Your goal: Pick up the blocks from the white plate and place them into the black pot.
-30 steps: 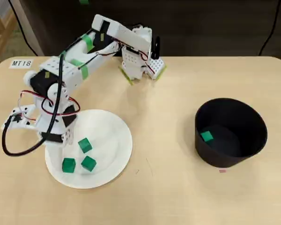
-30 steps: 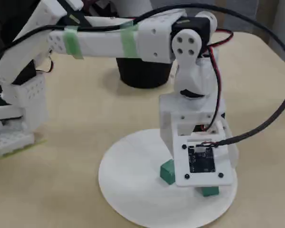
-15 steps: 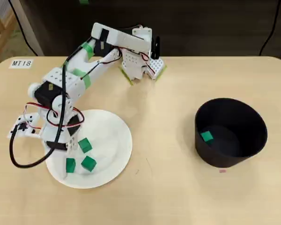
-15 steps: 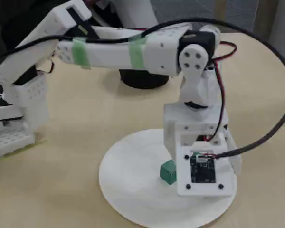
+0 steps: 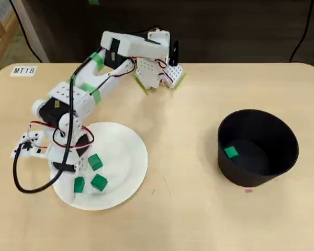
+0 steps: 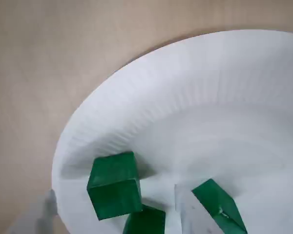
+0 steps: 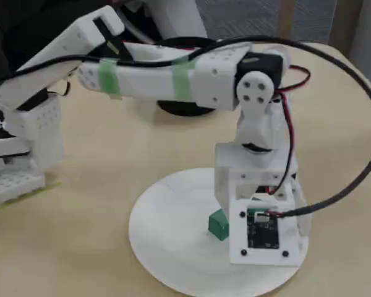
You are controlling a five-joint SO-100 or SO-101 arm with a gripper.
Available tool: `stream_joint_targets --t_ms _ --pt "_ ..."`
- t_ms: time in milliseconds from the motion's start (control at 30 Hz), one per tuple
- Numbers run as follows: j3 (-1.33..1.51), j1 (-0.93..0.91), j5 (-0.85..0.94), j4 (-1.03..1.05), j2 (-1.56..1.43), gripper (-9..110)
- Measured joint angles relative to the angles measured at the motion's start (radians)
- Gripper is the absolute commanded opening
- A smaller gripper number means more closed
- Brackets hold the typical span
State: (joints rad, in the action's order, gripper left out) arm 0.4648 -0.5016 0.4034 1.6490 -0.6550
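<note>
— Over the white plate, what does the overhead view give that the others miss?

— The black pot, well apart from the plate on the desk, with one green block lying on its dark floor. It also shows three green blocks on the plate: one nearest the arm's wrist, one toward the plate's near edge, one by the plate's left rim, half under the pincer.

— And the wrist view?

— Close detail: the ribbed rim of the plate, a cube standing whole near that rim, another just below it touching its corner, and a third tilted, pressed against a pale fingertip.

— How wide is the pincer?

— About two thirds open. One finger shows beside the tilted cube; a grey blur sits off the plate's rim.

— The fixed view?

— The camera board hides the pincer; only one cube peeks out beside it on the plate. The pot is mostly hidden behind the arm.
</note>
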Motion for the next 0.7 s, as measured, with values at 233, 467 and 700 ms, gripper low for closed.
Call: stream_joint_targets --t_ms 233,467,700 --pt "-0.133 0.011 -0.044 0.0 0.083 -2" --pt "-0.201 0.015 -0.055 0.0 0.097 -2" --pt "-0.241 0.017 -0.081 0.003 0.066 -2"
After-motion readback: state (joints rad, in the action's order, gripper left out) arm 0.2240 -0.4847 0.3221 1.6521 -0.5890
